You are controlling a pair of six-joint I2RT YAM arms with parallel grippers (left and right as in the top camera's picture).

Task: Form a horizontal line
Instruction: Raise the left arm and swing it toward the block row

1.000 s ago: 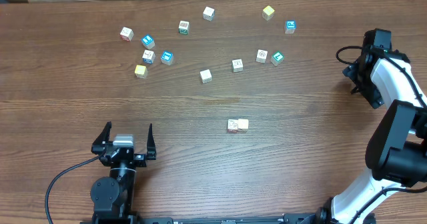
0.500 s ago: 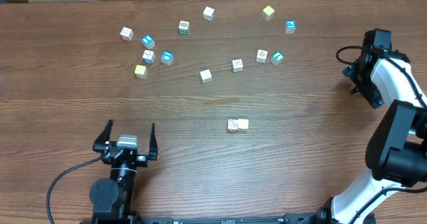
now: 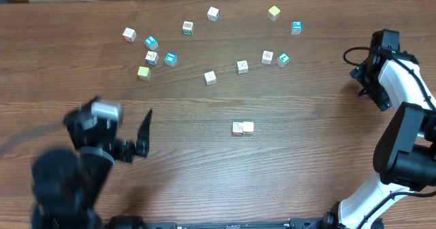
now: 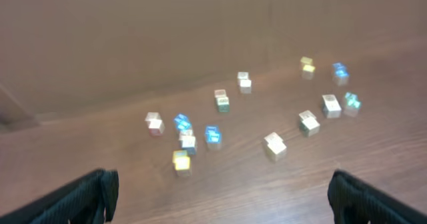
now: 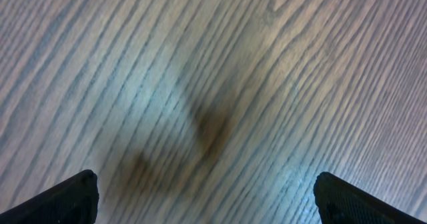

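A short row of two touching cubes, one whitish with a printed face (image 3: 238,128) and one pale yellow (image 3: 248,127), lies mid-table; no longer line shows. My left gripper (image 3: 112,130) is open and empty, blurred, at the front left, far from the pair. In the left wrist view its fingers (image 4: 223,197) frame bare wood, with the loose cubes beyond. My right gripper (image 3: 362,73) is at the far right; in the right wrist view (image 5: 203,197) it is open over bare wood.
Several loose white, blue and yellow cubes are scattered across the back, from a white one (image 3: 129,34) at the left to a blue one (image 3: 296,27) at the right. A yellow cube (image 4: 180,161) is the nearest in the left wrist view.
My left arm has swung up and to the left from its rest pose near the front edge and shows blurred. The right arm and all cubes have not moved.
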